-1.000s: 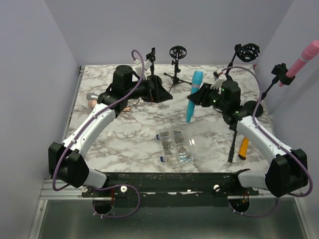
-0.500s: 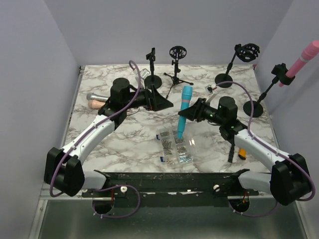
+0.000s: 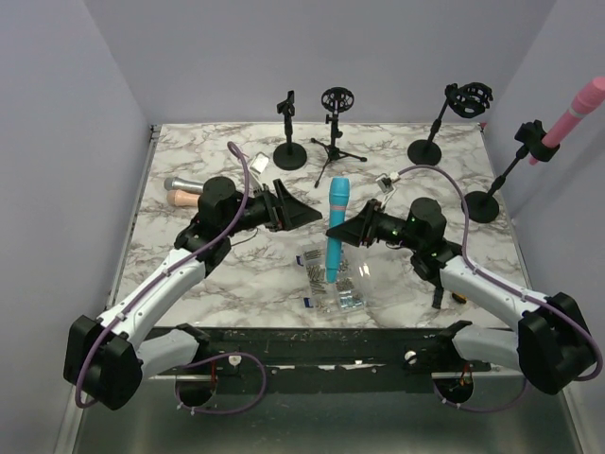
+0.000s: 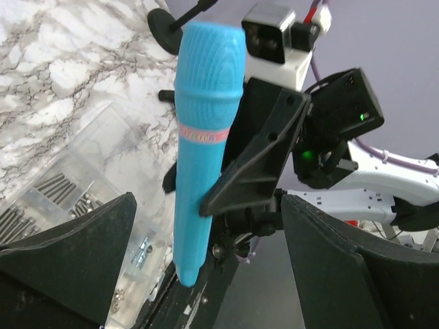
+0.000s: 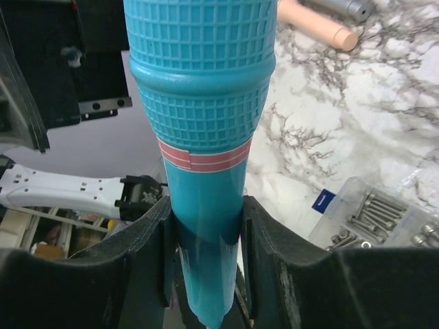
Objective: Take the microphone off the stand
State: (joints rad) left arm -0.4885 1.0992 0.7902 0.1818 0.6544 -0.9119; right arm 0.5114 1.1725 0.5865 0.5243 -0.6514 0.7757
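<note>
A teal microphone (image 3: pixel 335 230) with a pink band is clamped upright in my right gripper (image 3: pixel 340 232), held above the table's middle; it fills the right wrist view (image 5: pixel 202 157) and shows in the left wrist view (image 4: pixel 202 144). My left gripper (image 3: pixel 301 213) is open and empty, pointing at the microphone from the left, a short way off. A pink microphone (image 3: pixel 575 112) sits in the clip of a stand (image 3: pixel 484 205) at the far right. Several empty stands line the back: a clip stand (image 3: pixel 288 151), a tripod (image 3: pixel 335 142), a shock-mount stand (image 3: pixel 425 151).
A clear plastic box of screws (image 3: pixel 333 279) lies below the held microphone. A silver microphone (image 3: pixel 180 184) and a peach one (image 3: pixel 181 199) lie at the left. An orange-handled tool (image 3: pixel 461 291) lies near my right arm. Purple walls close in on both sides.
My right gripper has carried the teal microphone left and toward the front, over the screw box. My left gripper has pulled back from the rear stands toward the middle.
</note>
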